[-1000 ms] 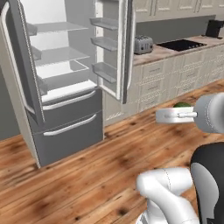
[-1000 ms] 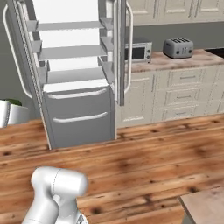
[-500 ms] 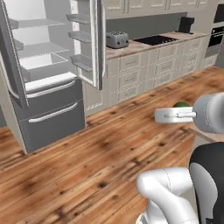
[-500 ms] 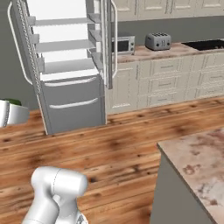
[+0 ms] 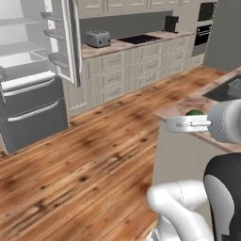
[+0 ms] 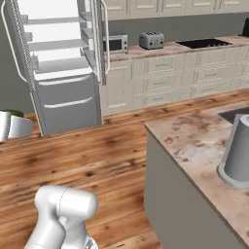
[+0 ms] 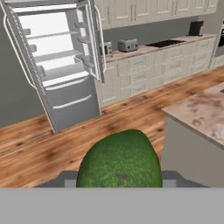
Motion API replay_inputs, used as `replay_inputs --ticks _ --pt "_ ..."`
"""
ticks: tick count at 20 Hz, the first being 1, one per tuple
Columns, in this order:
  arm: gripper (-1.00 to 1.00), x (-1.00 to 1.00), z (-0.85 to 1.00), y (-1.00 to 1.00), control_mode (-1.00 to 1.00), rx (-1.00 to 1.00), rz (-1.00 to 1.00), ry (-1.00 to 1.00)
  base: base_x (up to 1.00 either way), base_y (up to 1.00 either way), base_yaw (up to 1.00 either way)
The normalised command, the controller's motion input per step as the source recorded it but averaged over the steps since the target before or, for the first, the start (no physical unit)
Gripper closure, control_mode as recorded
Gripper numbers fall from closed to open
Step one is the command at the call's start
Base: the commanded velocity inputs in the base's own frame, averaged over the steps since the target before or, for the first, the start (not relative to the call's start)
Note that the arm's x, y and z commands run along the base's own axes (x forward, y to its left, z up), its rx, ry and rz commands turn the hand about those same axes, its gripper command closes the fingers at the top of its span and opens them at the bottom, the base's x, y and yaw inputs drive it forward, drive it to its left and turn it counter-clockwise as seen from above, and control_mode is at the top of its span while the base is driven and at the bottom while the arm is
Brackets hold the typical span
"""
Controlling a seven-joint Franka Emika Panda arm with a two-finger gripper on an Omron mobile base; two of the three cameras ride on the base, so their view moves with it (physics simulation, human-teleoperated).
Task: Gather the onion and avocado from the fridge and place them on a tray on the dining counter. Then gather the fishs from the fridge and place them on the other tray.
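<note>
Avocado (image 7: 119, 159) sits clamped in the gripper (image 7: 118, 181), its bumpy green body large in the hand view, with the grey finger bases showing just left and right of its lower edge; the jaws are narrowed onto it, holding it off the floor. In the left base view the same green lump (image 5: 194, 113) peeks above the white hand, which hangs over the near edge of the dining counter (image 5: 186, 106). In the right base view a sliver of green (image 6: 14, 113) shows at the far left by the pale hand. The counter's marbled beige top (image 6: 194, 141) spreads to the right in that view, and a grey cylinder (image 6: 238, 153) stands on it near the right edge. Across the wooden floor (image 5: 94, 155) from the counter stands the fridge (image 7: 57, 65), both upper doors swung wide, pale shelves bare in what can be seen, the two lower drawers shut. Right of the fridge, well away from the dining counter, runs a row of cream cabinets (image 6: 170, 78) carrying a toaster (image 6: 151, 40), a microwave (image 6: 115, 44) and a dark cooktop (image 6: 204, 43).
</note>
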Motion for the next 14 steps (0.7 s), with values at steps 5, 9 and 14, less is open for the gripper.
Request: replay_inputs --ticks 5,9,14 --pt "1.0 0.0 0.0 0.0 1.0 0.0 0.0 0.0 -1.0 -0.32 -0.18" --pt "1.0 0.0 0.0 0.0 1.0 0.0 0.0 0.0 -1.0 -0.34 -0.18" --pt "1.0 0.0 0.0 0.0 1.0 0.0 0.0 0.0 -1.0 -0.48 -0.18"
